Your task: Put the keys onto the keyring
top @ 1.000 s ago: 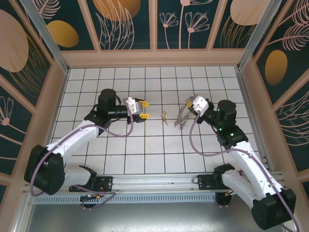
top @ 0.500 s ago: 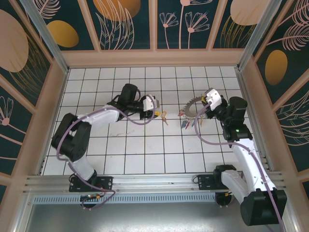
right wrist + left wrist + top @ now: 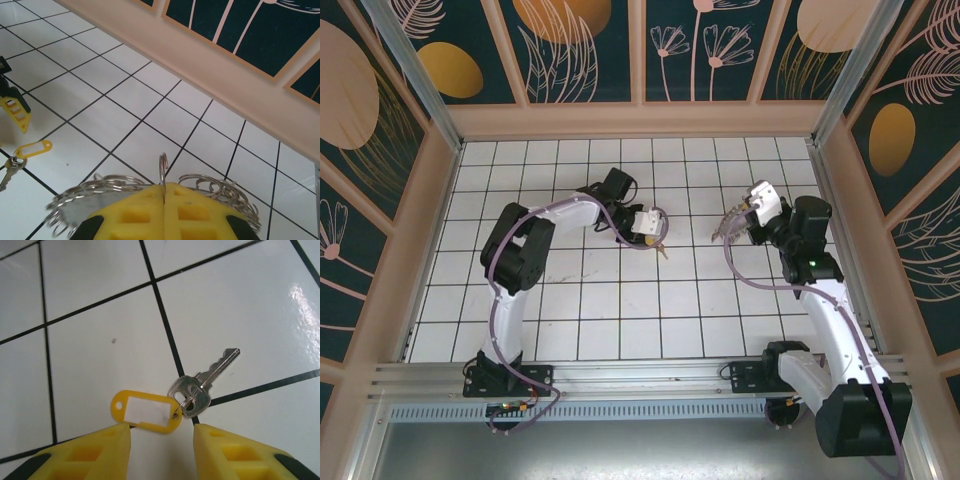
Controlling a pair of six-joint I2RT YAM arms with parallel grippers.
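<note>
One of the keys [image 3: 205,382], silver, is joined to a yellow plastic tag [image 3: 146,411] and lies flat on the white tiles. My left gripper [image 3: 161,426] is open right over the tag, its yellow fingers [image 3: 100,450] on either side of the tag's near edge and nothing between them. From above, this gripper [image 3: 648,228] sits just left of the key [image 3: 661,247]. My right gripper [image 3: 164,186] is shut on a small upright split ring [image 3: 163,167] of the keyring [image 3: 75,215], a flat grey disc rimmed with several wire loops, held above the tiles [image 3: 722,230]. The tagged key [image 3: 22,152] also lies far left in the right wrist view.
A wooden rail [image 3: 215,65] and dark patterned panels wall in the tiled table [image 3: 620,300] at the back and sides. The tip of a left gripper finger [image 3: 17,112] shows at the left of the right wrist view. Both arms' cables loop above the tiles.
The left arm has swung right and stretched out to the tagged key, its jaws narrowing a little. The right arm has drawn the keyring back to the right.
</note>
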